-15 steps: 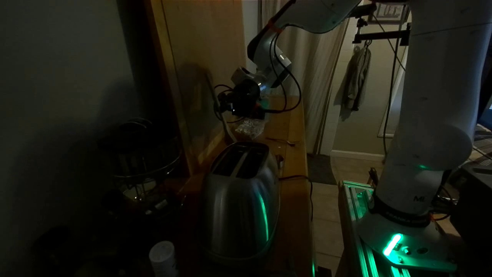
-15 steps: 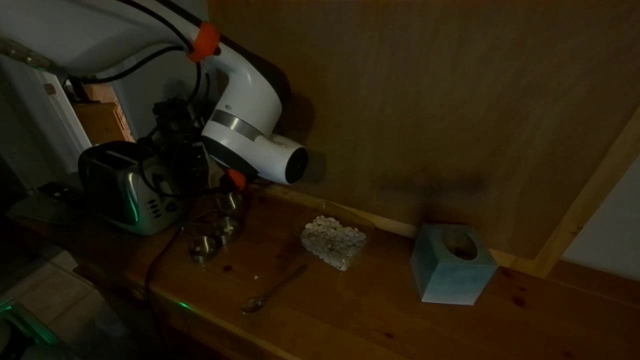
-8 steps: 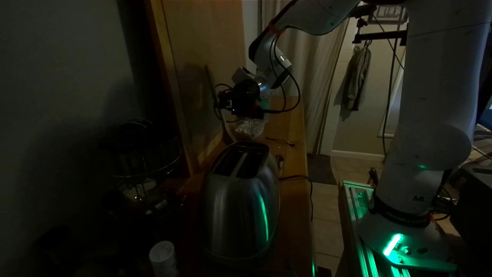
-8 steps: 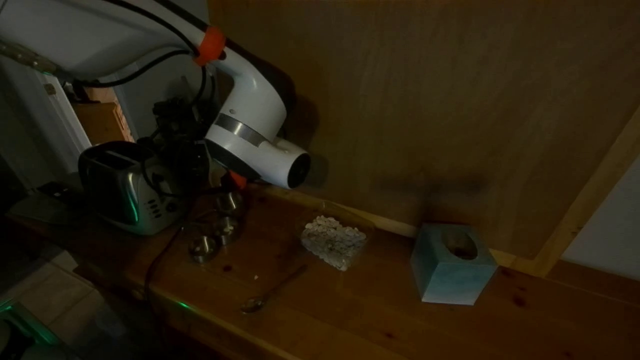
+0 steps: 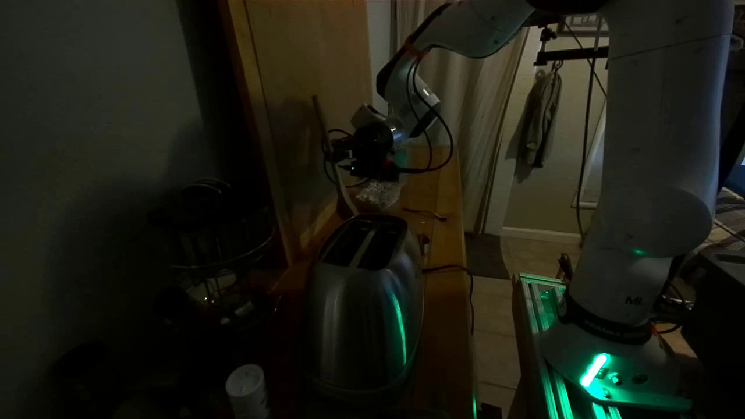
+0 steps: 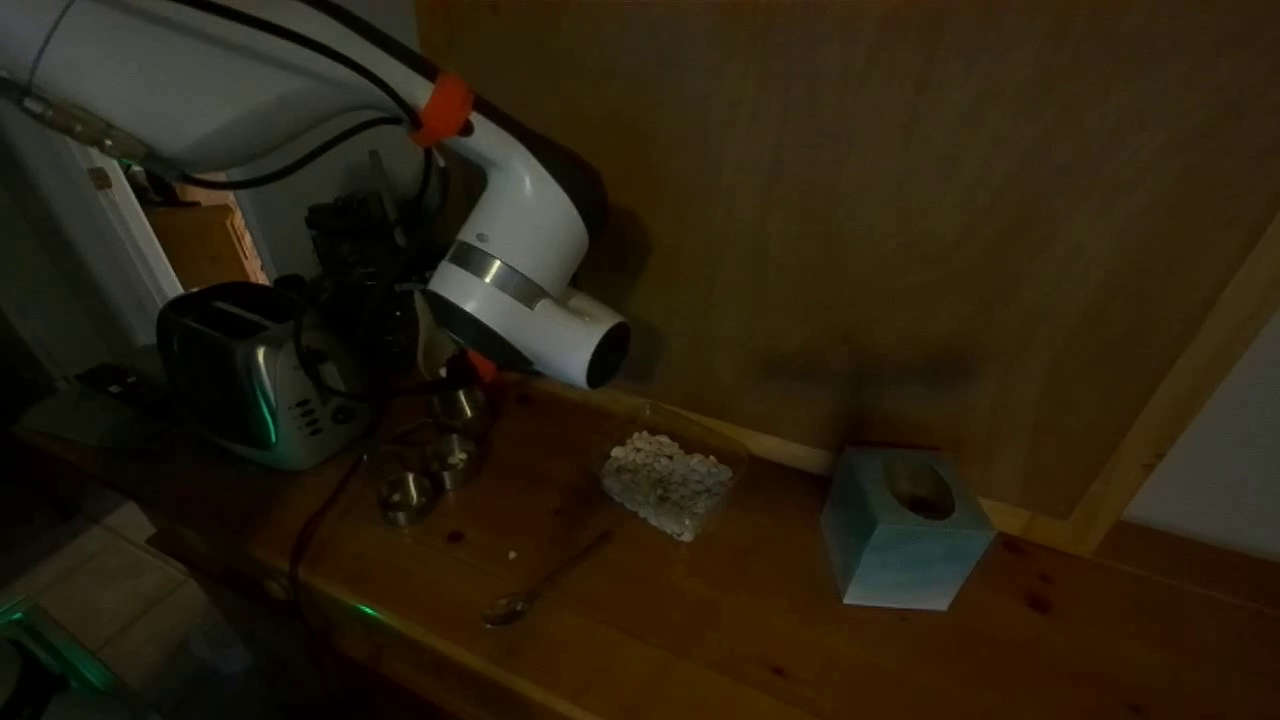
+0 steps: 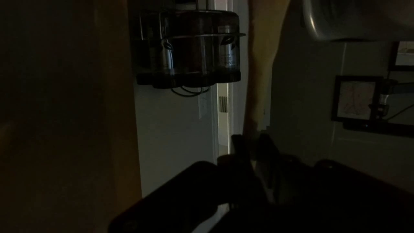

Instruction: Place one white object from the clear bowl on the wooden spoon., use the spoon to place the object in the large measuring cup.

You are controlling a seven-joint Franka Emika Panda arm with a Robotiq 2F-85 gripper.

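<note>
Your arm (image 6: 525, 215) has shifted toward four o'clock in an exterior view. Your tool (image 7: 251, 142) is clamped on the wooden spoon (image 7: 263, 55); white objects (image 6: 662, 485) lie in the clear bowl (image 6: 690, 435), at the arm's five o'clock.

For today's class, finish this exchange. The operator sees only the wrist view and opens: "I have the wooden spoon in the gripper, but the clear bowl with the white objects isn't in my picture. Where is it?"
Observer: In an exterior view, the clear bowl stands on the wooden counter, between some metal cups and a blue box.

Operator: I have no cups in my picture either. How many show there?

Observer: Three show; which one is largest I can't tell for sure.

Operator: Is any other spoon lying about?

Observer: Yes, a shiny spoon lies on the counter, its handle end nearer the bowl than its head.
</note>
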